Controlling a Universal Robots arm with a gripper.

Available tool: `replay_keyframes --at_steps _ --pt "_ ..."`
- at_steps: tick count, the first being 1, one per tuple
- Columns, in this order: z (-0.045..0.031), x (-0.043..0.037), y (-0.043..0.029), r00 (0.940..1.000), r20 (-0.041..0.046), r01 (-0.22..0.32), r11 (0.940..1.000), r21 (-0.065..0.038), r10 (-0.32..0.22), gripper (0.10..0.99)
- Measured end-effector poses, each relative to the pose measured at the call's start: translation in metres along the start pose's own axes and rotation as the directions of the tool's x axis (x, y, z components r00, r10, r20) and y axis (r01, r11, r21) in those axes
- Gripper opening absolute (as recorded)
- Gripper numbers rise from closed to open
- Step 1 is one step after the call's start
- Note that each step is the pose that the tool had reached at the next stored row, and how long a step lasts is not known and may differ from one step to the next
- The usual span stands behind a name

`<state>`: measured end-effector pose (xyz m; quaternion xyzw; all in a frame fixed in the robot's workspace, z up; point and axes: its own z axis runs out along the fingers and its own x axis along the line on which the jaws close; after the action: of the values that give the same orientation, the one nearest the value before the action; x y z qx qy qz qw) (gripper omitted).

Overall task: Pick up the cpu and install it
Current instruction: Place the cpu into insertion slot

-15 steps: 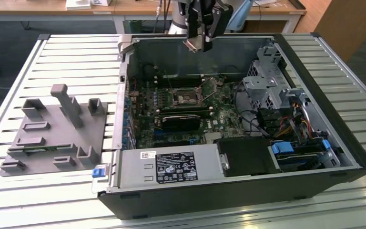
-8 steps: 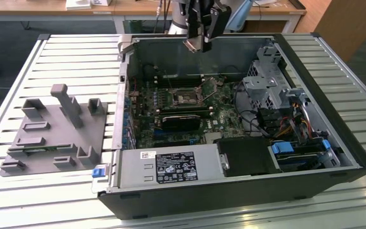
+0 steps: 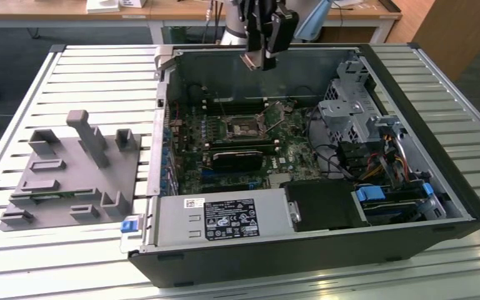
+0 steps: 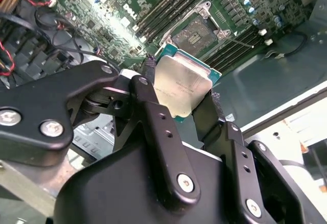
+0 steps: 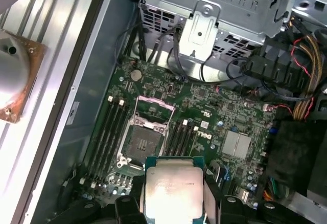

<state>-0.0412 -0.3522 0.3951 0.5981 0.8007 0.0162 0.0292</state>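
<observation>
Silver-grey metal tops the cpu (image 5: 173, 193), a flat square with a thin green rim, which is clamped at two opposite edges by the gripper (image 4: 179, 95). The pick-up is judged done, the seating not. It is held over the motherboard (image 5: 204, 116), whose socket (image 5: 145, 142) beyond lies open and empty.

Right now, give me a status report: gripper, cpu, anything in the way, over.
Gripper shut on the cpu, held clear above the motherboard. Socket open and empty, cpu not yet seated. No obstruction seen over the socket.
</observation>
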Motion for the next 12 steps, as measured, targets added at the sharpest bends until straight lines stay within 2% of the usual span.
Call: replay_keyframes --at_steps 5,9,12 --pt "0.0028 0.0002 -0.0003 0.9972 0.0046 -0.075 0.9972 0.002 0.075 0.545" --pt "0.0043 0.0003 -0.0005 0.9906 0.0085 -0.136 0.9907 0.003 0.136 0.545" --pt "0.0057 0.0003 -0.0006 0.9836 0.0114 -0.180 0.9837 0.004 0.180 0.545"
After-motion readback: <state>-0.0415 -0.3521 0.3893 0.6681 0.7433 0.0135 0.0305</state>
